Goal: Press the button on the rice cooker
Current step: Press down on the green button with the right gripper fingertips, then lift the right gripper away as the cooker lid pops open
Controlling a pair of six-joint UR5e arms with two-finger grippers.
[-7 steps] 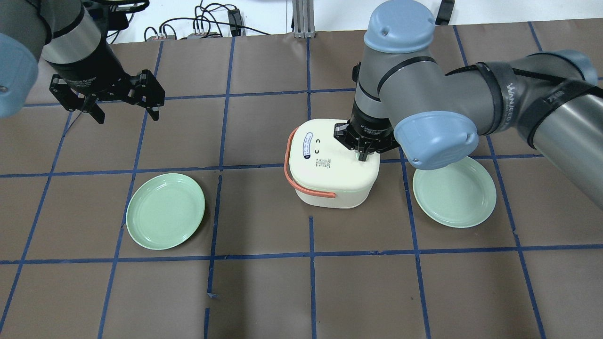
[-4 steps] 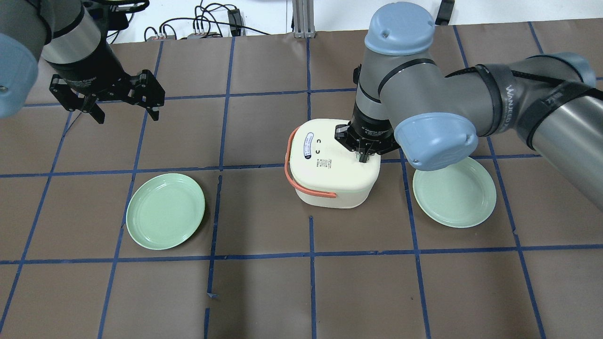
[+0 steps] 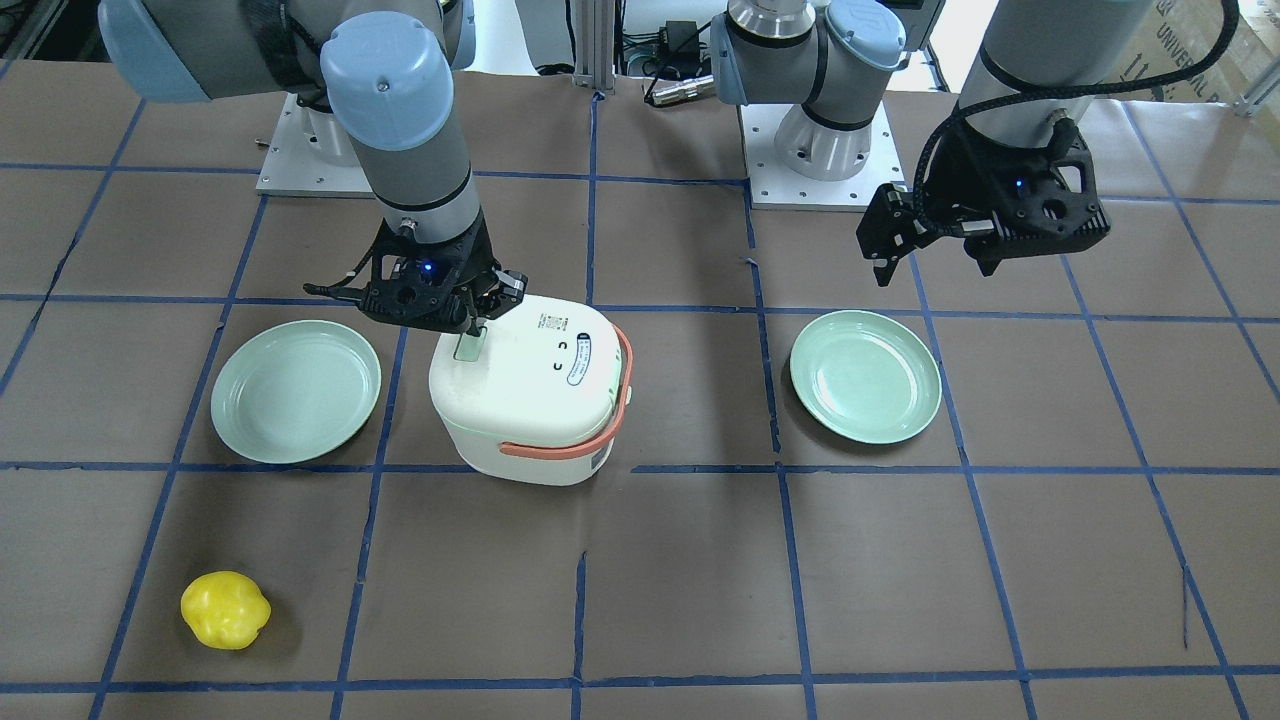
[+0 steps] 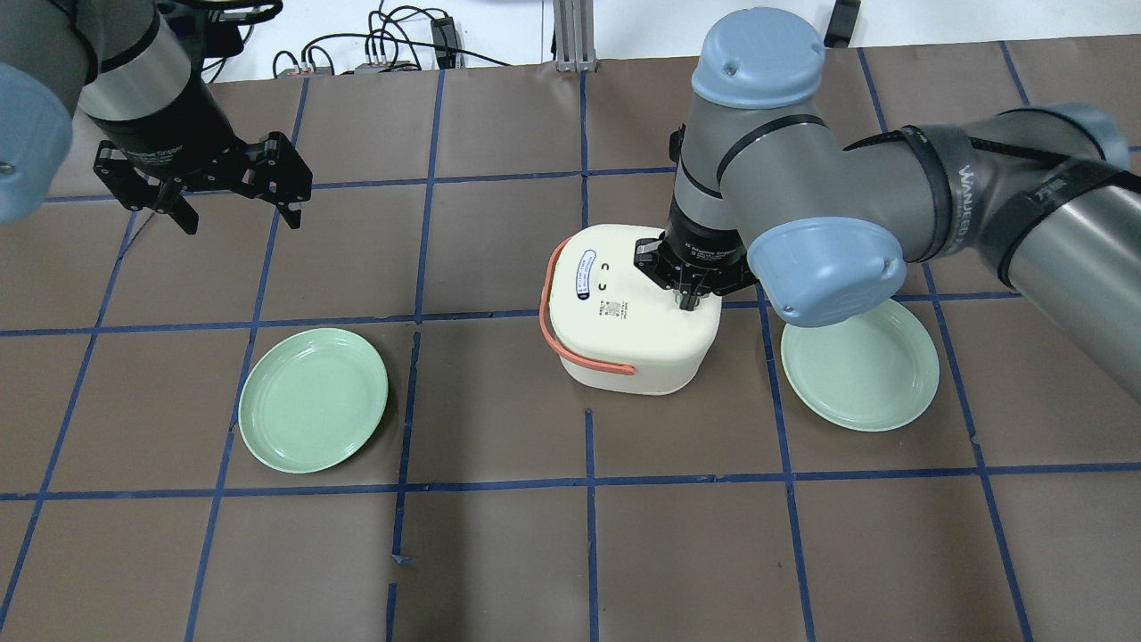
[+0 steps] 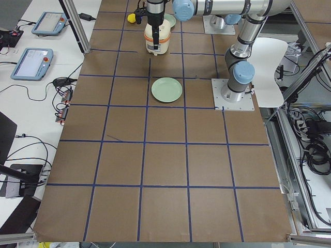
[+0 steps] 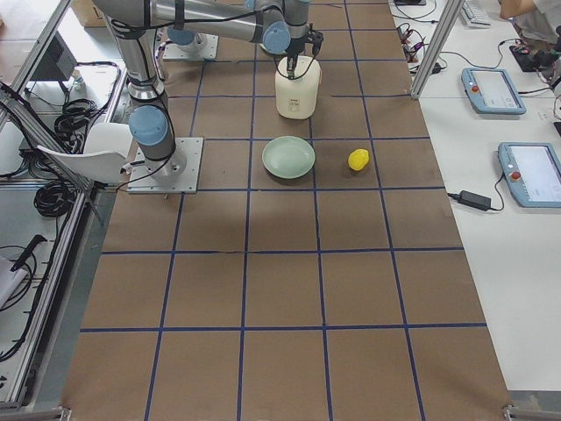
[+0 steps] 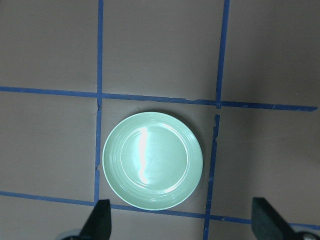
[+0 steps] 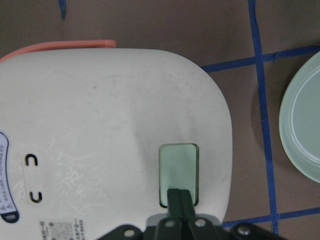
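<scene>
The cream rice cooker [image 4: 624,312] with a salmon handle stands mid-table; it also shows in the front-facing view [image 3: 525,400]. Its pale green rectangular button [image 8: 178,167] sits in the lid near the edge facing the right plate, also seen in the front-facing view [image 3: 467,349]. My right gripper [image 8: 179,196] is shut, pointing straight down, with its fingertips touching the button's near end [image 4: 687,300]. My left gripper [image 4: 239,220] is open and empty, hovering far to the left above the table, over a green plate [image 7: 152,160].
A green plate [image 4: 313,399] lies left of the cooker and another green plate [image 4: 860,363] lies right of it, partly under my right arm. A yellow pepper-like object [image 3: 225,609] lies near the operators' side of the table.
My right arm has shifted very slightly, its shut fingertips staying at the button. The cooker, plates and left arm have not moved.
</scene>
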